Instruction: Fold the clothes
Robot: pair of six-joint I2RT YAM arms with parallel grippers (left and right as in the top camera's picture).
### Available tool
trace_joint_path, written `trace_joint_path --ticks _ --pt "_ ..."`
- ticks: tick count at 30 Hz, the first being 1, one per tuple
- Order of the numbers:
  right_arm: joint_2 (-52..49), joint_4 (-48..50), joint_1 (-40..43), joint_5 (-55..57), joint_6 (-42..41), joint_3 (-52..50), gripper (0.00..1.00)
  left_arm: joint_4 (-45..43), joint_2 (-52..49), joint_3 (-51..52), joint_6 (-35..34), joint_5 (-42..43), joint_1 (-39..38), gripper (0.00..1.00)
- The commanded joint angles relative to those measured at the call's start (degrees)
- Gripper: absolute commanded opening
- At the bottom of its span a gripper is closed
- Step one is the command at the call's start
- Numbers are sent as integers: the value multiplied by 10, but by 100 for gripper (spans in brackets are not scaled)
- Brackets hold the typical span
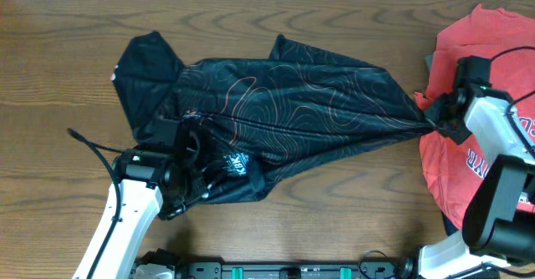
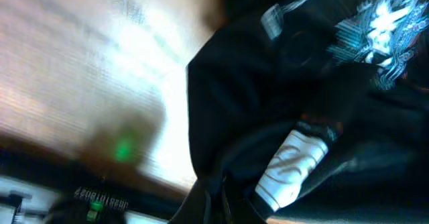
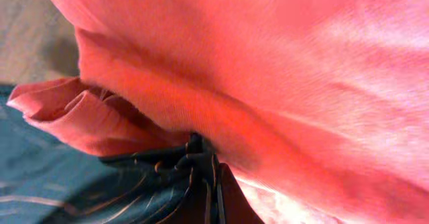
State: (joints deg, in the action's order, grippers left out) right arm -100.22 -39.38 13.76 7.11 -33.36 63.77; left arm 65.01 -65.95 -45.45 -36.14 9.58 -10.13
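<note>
The clothes, a black jersey [image 1: 309, 95] with fine orange contour lines, lie stretched across the middle of the table. My left gripper [image 1: 191, 154] is shut on the cloth at its lower left, near a light blue-white logo [image 1: 234, 164]. In the left wrist view, black fabric [image 2: 268, 83] and a white tag [image 2: 291, 170] fill the right half of the frame beside the shut left gripper [image 2: 221, 200]. My right gripper [image 1: 433, 122] is shut on the jersey's drawn-out right tip. The right wrist view shows that bunched tip [image 3: 174, 160] pinched in the right gripper [image 3: 214, 184].
A red T-shirt [image 1: 493, 41] with white lettering lies crumpled at the right edge, under and around the right arm; it fills most of the right wrist view [image 3: 268, 63]. Bare wooden table [image 1: 50, 78] shows to the left and behind the jersey.
</note>
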Motion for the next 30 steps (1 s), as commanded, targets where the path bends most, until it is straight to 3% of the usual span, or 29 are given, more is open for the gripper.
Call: trace_joint_path --ticks 1,6,14,16,19,20,28,30 --pt "2 -3 -1 -1 36 -2 1 21 1 -4 1 45 3 6" --pt "2 -5 -4 -1 39 -2 1 22 1 4 -2 94 -15 6" --pt "2 -12 -4 -1 50 -2 1 -3 0 44 -28 92 -52 7" --pt "2 -12 -4 -1 50 -2 1 -19 0 54 -30 92 -52 17" --pt "2 -16 -4 -1 52 -2 1 -47 0 72 -32 92 -52 49" --pt "2 -18 -4 -1 52 -2 1 -54 0 78 -32 92 -52 55" --pt "2 -24 -4 -1 52 -2 1 -58 0 88 -32 92 -52 84" --pt "2 -24 -4 -1 52 -2 1 -59 0 89 -32 84 -52 85"
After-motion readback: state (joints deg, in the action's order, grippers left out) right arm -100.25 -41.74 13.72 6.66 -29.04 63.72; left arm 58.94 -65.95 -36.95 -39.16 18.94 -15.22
